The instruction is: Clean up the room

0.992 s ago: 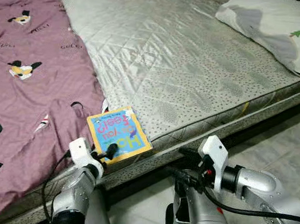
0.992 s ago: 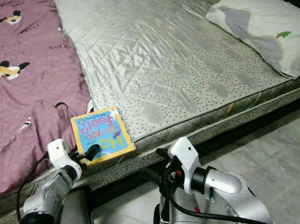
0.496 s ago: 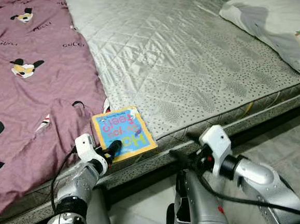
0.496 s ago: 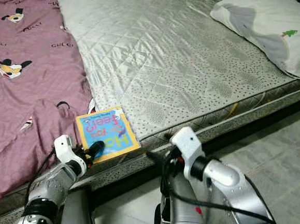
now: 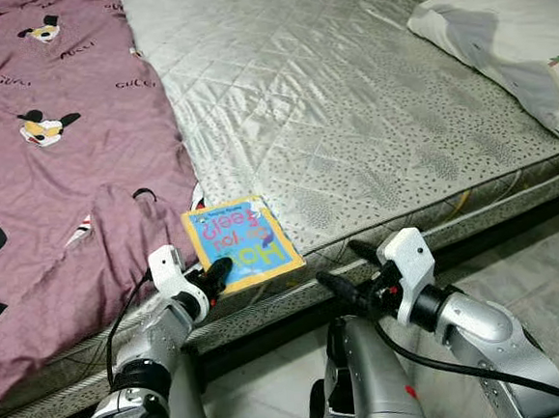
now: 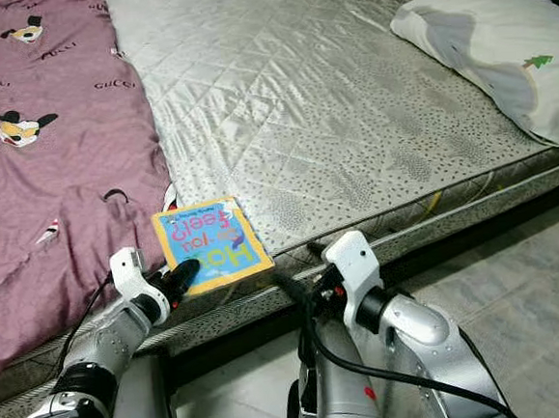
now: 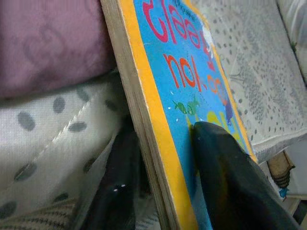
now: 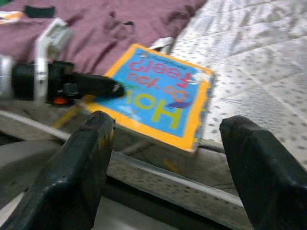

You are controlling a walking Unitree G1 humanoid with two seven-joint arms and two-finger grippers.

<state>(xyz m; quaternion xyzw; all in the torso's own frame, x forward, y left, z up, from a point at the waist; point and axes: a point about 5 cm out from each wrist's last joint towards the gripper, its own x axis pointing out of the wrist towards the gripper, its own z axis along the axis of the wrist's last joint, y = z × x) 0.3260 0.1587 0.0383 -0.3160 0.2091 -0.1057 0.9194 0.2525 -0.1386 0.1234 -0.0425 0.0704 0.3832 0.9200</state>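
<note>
A board book [image 5: 241,243] with a blue cover and yellow border lies at the front edge of the mattress [image 5: 348,97], beside the purple blanket. My left gripper [image 5: 212,275] is shut on the book's near left corner. In the left wrist view one finger [image 7: 230,172] lies on the cover and the other [image 7: 117,191] sits under the book [image 7: 192,86]. My right gripper [image 5: 347,271] is open, just below the mattress edge to the right of the book. In the right wrist view its fingers [image 8: 81,158] frame the book [image 8: 158,103] from in front, apart from it.
A purple patterned blanket [image 5: 53,159] covers the left part of the bed. A white pillow [image 5: 509,46] lies at the far right. Pale tiled floor [image 5: 545,256] runs along the bed's front at the right.
The book has slid a little to the right along the mattress edge with my left gripper on it. My right gripper has moved closer to the bed's edge.
</note>
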